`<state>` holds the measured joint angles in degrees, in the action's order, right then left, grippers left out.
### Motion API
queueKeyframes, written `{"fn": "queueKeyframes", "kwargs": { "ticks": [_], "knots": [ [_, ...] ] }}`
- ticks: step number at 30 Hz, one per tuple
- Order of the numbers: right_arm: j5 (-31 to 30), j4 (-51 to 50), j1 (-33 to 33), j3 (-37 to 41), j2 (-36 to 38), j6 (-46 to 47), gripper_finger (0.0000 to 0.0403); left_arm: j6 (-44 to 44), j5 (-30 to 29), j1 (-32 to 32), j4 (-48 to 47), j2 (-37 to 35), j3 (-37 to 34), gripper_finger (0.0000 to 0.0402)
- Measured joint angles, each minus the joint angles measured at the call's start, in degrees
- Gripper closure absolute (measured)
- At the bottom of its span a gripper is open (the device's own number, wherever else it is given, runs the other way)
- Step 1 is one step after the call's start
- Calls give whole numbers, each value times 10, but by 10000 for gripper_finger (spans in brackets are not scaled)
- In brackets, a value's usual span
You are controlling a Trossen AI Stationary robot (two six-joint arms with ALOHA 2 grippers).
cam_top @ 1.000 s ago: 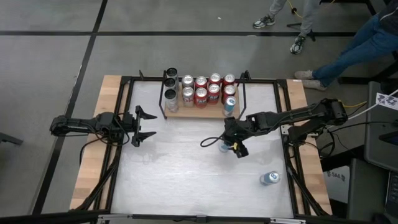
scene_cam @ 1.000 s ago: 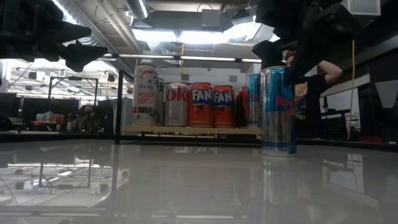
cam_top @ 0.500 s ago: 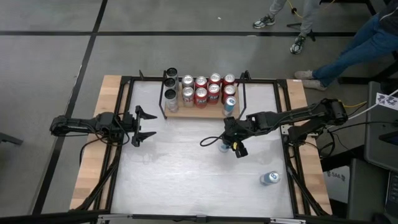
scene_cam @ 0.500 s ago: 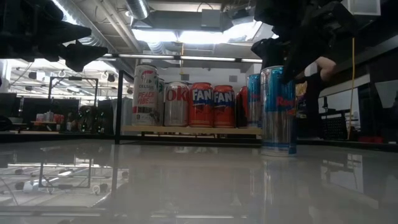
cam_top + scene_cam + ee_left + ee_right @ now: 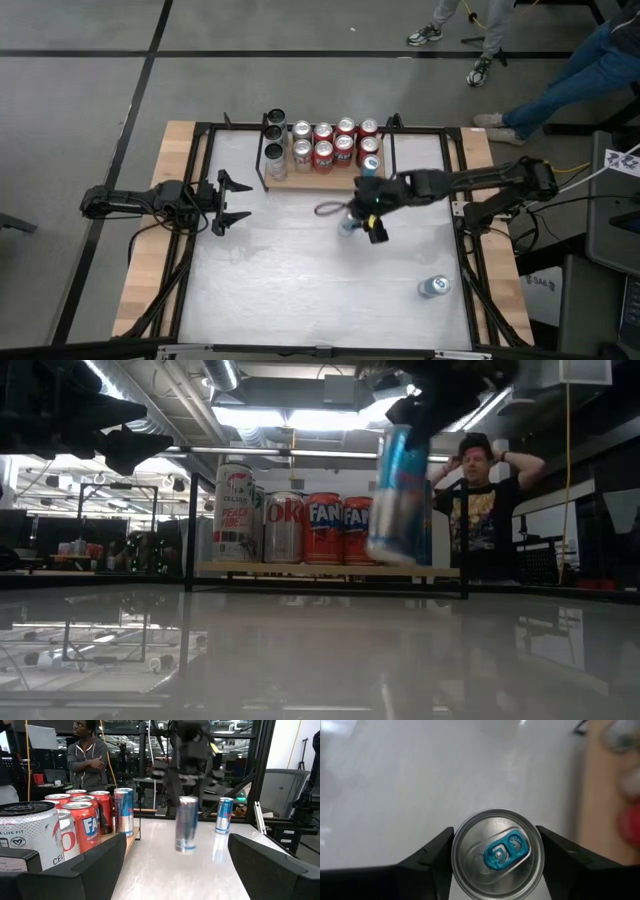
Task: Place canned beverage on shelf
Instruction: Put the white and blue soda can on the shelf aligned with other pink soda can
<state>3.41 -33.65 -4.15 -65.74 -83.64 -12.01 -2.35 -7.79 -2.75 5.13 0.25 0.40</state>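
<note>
Right end effector (image 5: 362, 213) grips a slim blue-and-silver can (image 5: 398, 495) by its upper part, one dark finger on either side of the lid, as the right wrist view confirms (image 5: 496, 854). In the low view the can hangs clear of the counter (image 5: 300, 280), slightly tilted, in front of the shelf (image 5: 320, 181). From above it sits just off the shelf's front right corner.

Left end effector (image 5: 232, 201) hovers over the counter well to the left of the shelf's front edge, jaws spread wide, holding nothing.

Counter: large white surface bordered by wooden planks and a black frame.

Shelf: light-wood board with black upright rods, at the far side of the counter. It carries red and silver cans in two rows (image 5: 333, 143), three dark-topped cans at its left end (image 5: 273, 134) and a blue-topped can at its front right (image 5: 370, 164).

A second blue can (image 5: 433, 287) stands alone on the counter, well apart from the shelf, toward the near right corner.
</note>
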Motion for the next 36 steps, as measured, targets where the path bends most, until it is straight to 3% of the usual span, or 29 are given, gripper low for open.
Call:
{"fn": "queueKeyframes", "kwargs": {
  "ticks": [12, 20, 27, 36],
  "knots": [
    [54, -46, 155, -123, 0, -24, 177, 1, 0, 0, 0, 0, 0, 56],
    [100, -57, 249, -144, -5, -62, 176, 1, 0, 0, 0, 0, 0, 56],
    [114, -61, 283, -144, -42, -94, 176, 1, 0, 0, -1, 0, 0, 56],
    [111, -89, 282, -144, -84, -109, 176, 0, 0, 0, -2, 0, 0, 56]
  ]
}}
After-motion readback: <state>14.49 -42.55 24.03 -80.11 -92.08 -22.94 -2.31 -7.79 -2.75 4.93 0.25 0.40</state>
